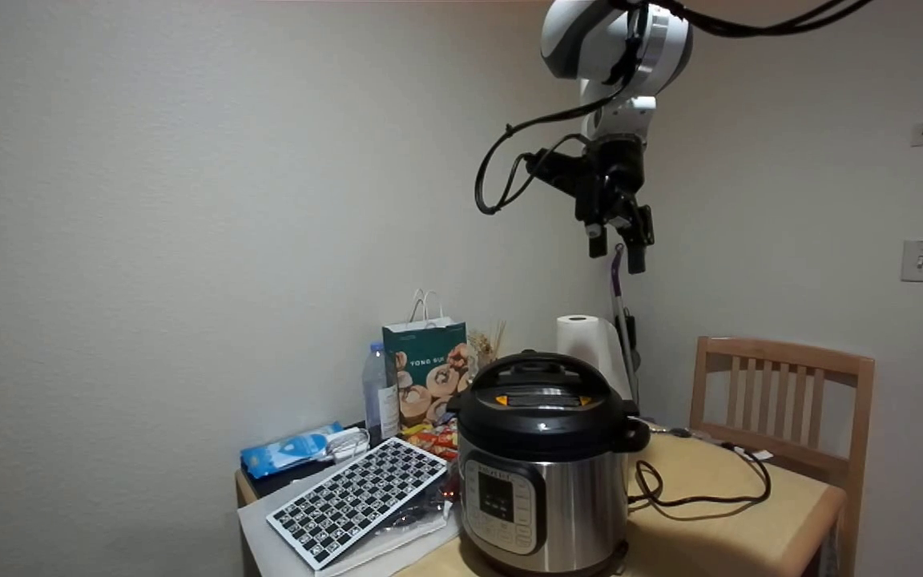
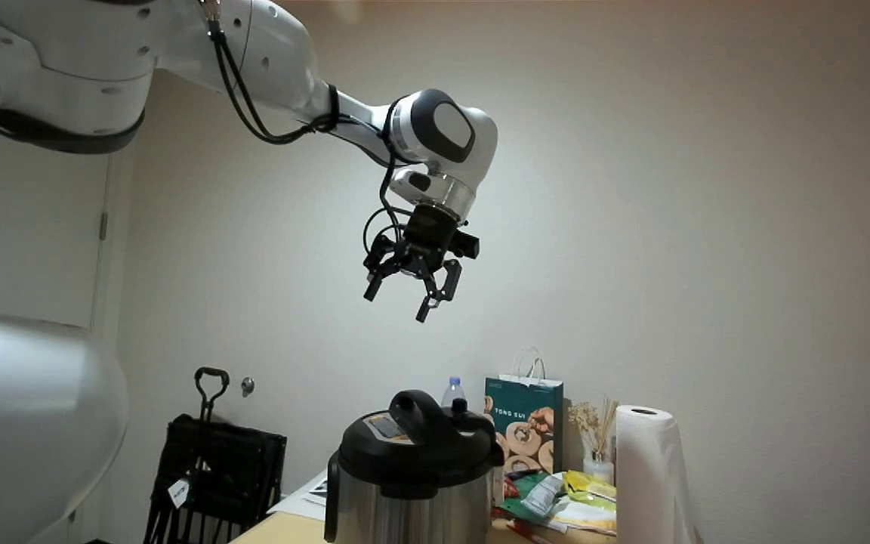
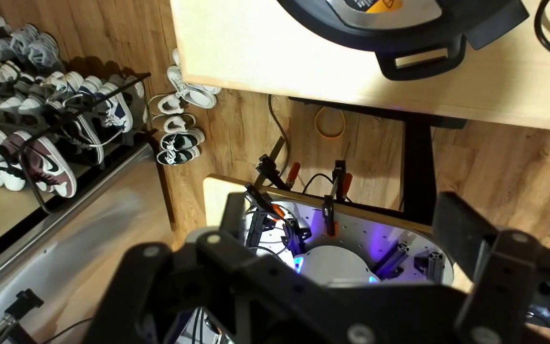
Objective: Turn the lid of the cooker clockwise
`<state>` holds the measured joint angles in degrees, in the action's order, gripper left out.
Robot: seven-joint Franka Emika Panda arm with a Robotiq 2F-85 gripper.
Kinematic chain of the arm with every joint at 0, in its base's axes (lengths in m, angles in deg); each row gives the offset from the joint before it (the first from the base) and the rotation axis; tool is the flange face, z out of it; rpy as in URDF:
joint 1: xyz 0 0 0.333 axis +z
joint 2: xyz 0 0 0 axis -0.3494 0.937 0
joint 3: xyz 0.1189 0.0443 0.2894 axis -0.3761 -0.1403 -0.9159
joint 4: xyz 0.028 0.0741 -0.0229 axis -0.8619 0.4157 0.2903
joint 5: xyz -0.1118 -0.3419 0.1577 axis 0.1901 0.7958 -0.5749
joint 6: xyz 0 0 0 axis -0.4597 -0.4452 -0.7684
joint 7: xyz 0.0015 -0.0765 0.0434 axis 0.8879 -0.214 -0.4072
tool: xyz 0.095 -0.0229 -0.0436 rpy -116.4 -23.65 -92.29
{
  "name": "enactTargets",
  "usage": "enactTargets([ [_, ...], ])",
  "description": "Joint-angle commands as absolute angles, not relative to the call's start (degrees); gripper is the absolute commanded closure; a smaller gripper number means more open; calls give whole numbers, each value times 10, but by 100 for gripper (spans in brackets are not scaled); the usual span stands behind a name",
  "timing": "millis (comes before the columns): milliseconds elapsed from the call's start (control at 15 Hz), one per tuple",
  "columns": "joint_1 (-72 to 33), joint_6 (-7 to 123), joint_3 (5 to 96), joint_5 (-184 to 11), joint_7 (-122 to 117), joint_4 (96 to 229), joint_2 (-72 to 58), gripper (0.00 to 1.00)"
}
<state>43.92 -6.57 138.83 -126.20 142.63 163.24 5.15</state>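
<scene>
The cooker [image 1: 582,509] stands upright on the table and also shows in an exterior view [image 2: 412,517]. Its black domed lid [image 1: 546,429] sits on top of the body, and it shows in an exterior view [image 2: 405,461]. The lid's raised handle [image 2: 424,415] is on its top. In the wrist view only part of the lid [image 3: 385,36] shows at the top edge; the rest is out of frame. My gripper [image 1: 617,253] hangs in the air well above the lid, apart from it. It is open and empty in both exterior views [image 2: 397,302] and in the wrist view [image 3: 342,210].
A paper towel roll [image 1: 582,340], green paper bag [image 1: 427,361], bottle [image 1: 380,393] and checkered board [image 1: 361,497] stand or lie around the cooker. A black cord [image 1: 702,502] lies on the table [image 1: 782,521]. A wooden chair [image 1: 786,401] stands behind the table.
</scene>
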Motion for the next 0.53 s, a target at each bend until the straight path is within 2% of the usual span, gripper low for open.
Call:
enactTargets([
  [0,433,-56,1353,-1221,1426,1636,23,0],
  [467,338,6,1179,-1067,1399,1688,-38,0],
])
